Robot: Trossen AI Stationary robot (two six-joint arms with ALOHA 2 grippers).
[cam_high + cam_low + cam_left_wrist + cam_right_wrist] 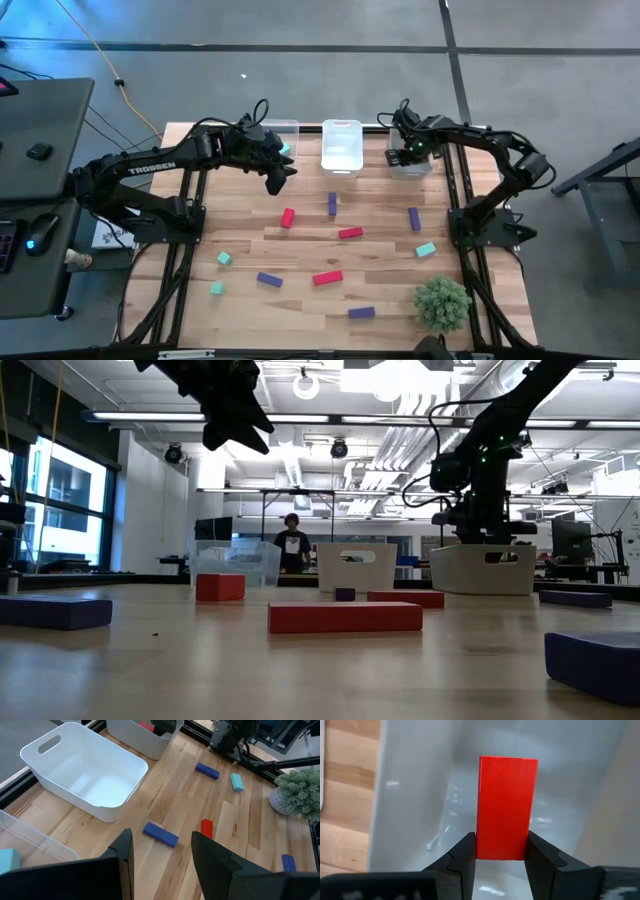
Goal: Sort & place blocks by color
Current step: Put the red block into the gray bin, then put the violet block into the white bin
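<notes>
Right gripper (500, 854) pinches a red block (506, 805) by its near end, long axis running straight out from the fingers, down inside the right-hand bin (408, 165); left gripper (161, 852), spread and empty, hangs near the clear bin (281, 129).

Red, purple, teal blocks (327, 278) scattered flat across the tabletop — one red bar (506, 807) gripper-held over a bin

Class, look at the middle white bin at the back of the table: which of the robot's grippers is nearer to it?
Hard to tell. The left gripper hangs open beside the middle white bin; the right gripper holds a red block over the neighbouring bin.
</notes>
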